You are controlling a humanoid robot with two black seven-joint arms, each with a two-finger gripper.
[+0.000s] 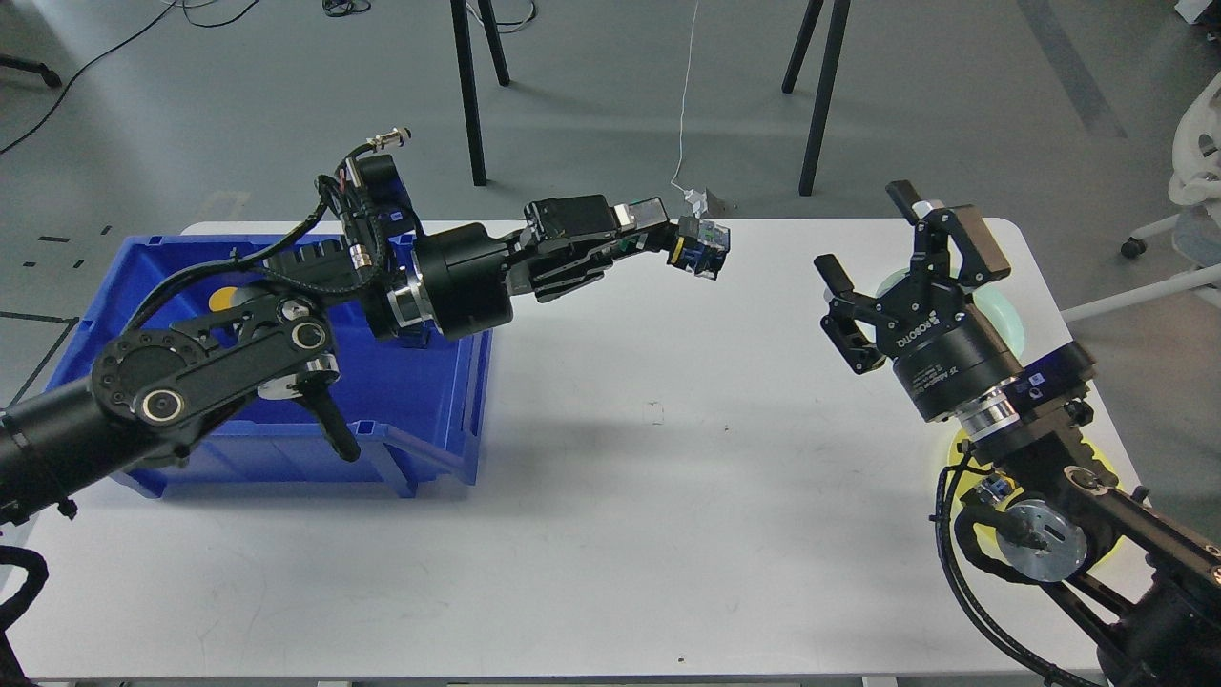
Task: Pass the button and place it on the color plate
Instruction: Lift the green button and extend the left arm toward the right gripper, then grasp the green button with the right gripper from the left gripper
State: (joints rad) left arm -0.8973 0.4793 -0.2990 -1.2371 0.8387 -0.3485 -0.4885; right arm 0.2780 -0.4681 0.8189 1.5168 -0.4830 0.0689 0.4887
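Note:
My left gripper (672,239) reaches out over the middle of the white table and is shut on a button (704,248). The button's black and blue base sticks out past the fingertips; its cap is hidden between the fingers. My right gripper (860,229) is open and empty, to the right of the button with a clear gap between them. The pale green plate (1009,324) and the yellow plate (957,447) lie at the table's right edge, mostly hidden behind my right arm. A yellow button (221,298) peeks out in the blue bin (420,448).
The blue bin stands at the table's left, largely covered by my left arm; the other green button in it is hidden. Black stand legs (467,86) and a white cable are on the floor beyond the table's far edge.

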